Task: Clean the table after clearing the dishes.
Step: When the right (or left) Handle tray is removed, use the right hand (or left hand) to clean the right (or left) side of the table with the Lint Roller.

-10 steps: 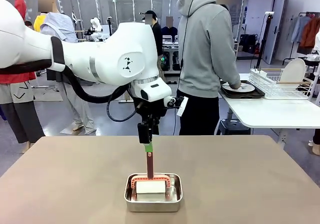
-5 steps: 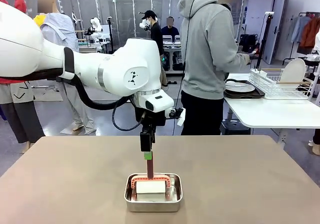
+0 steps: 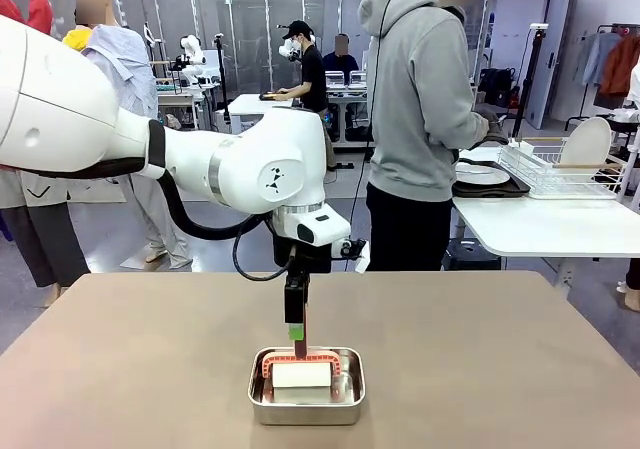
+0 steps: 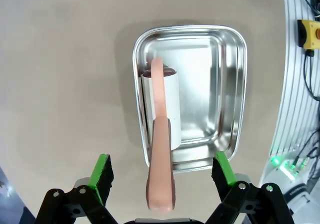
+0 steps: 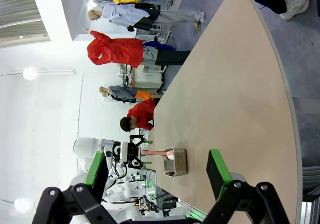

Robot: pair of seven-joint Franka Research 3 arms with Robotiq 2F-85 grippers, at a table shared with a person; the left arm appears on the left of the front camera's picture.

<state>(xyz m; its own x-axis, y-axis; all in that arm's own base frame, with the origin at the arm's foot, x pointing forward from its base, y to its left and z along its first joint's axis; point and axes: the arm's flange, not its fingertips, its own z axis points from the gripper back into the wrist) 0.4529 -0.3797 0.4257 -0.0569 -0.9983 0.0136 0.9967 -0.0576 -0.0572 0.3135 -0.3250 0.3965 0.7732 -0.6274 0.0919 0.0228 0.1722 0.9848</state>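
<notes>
Wide-open left tool [image 4: 161,159] straddles the salmon handle [image 4: 160,129] without touching it, above the steel pan [image 4: 235,84] at the surface's [image 3: 500,369] near edge. The right tool [image 5: 157,165] is wide and empty. A plate [image 3: 482,175] sits on the white table [image 3: 540,224].

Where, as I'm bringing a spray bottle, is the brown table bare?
Both sides of the table are bare: from the steel pan out to the left edge, and out to the right edge. Crowded mid-table, where the left gripper hangs open around the upright tool handle.

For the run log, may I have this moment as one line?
left gripper open around handle in steel pan | right gripper open | dishes on white table
</notes>
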